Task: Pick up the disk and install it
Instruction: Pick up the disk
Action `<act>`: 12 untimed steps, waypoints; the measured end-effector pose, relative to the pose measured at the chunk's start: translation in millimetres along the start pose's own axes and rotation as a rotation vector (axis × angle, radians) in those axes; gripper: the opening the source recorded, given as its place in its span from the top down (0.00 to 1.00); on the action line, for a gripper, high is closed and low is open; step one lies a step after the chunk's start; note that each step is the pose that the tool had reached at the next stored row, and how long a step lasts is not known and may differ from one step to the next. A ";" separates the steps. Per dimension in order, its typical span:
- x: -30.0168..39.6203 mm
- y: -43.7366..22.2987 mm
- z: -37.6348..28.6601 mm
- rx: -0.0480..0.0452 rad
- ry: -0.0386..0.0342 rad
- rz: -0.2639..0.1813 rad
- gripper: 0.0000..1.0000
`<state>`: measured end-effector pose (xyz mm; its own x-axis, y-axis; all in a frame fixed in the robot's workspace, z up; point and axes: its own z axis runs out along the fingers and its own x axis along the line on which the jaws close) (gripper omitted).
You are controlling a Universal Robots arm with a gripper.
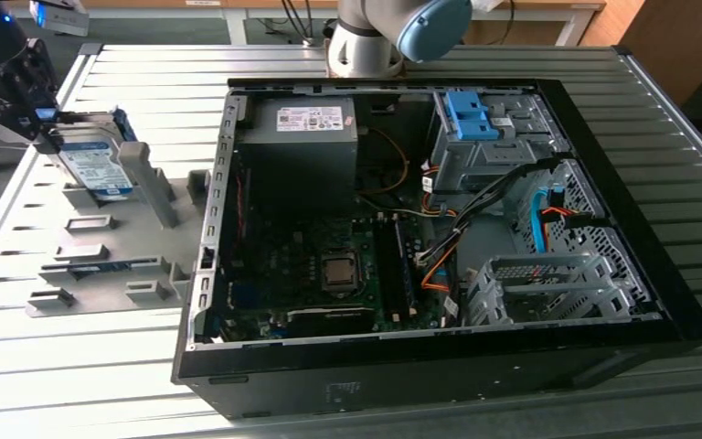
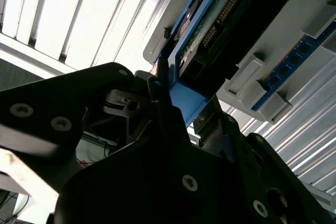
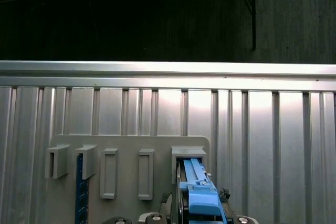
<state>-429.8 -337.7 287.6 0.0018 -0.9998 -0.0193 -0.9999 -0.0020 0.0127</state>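
**On the counter [image 1: 83, 384]: disk gripped**

At ten o'clock from the open case [image 1: 424, 389] in the exterior view, the disk [image 1: 92, 163] stands upright in the grey rack [image 1: 107, 274]. The gripper [image 2: 176, 103], jaws clamped, holds its blue rail [image 3: 197, 192]. A skewed pull could jam it there.

rack [image 1: 95, 274]: grey posts sit just beside the disk [image 1: 92, 163] my gripper's [image 1: 47, 117] clamped on, so I've got little side room.
table [image 1: 70, 366]: open slats at the exterior view's lower left, easy passage.
case [image 1: 449, 375]: open side up; cables [image 1: 442, 251] cross the middle, drive cage [image 1: 479, 160] and power supply [image 1: 296, 151] fill the end by the arm base [image 1: 364, 46].
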 end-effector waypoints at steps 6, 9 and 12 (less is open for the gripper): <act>0.0 0.0 0.0 0.0001 0.0000 0.001 0.64; 0.0 0.0 0.0 0.0000 0.0000 0.001 0.64; 0.0 0.0 -0.5 0.0000 0.0001 0.001 0.64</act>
<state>-429.8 -337.7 288.1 0.0008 -0.9998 -0.0192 -0.9999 -0.0010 0.0127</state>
